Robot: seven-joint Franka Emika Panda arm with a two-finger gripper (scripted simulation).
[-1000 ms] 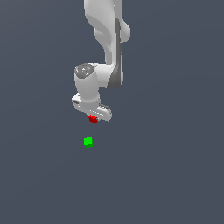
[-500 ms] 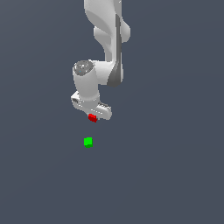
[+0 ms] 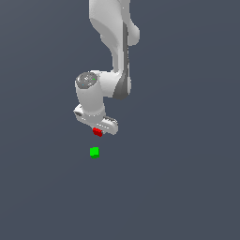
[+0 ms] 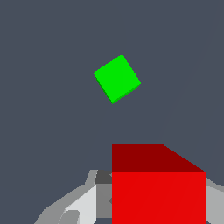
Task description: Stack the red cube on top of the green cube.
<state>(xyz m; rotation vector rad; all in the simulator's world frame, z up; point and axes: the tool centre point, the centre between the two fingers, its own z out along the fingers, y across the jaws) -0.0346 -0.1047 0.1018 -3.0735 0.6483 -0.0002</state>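
I am gripping the red cube (image 3: 97, 132) in my claw (image 3: 98, 133), carrying it clear of the tabletop (image 3: 187, 187), so the pickup is done while lining up over the green cube (image 3: 94, 152) nearby and setting down remain.

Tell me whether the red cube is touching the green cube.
Apart. The exterior view shows bare floor between the red cube, held at the gripper, and the green cube.
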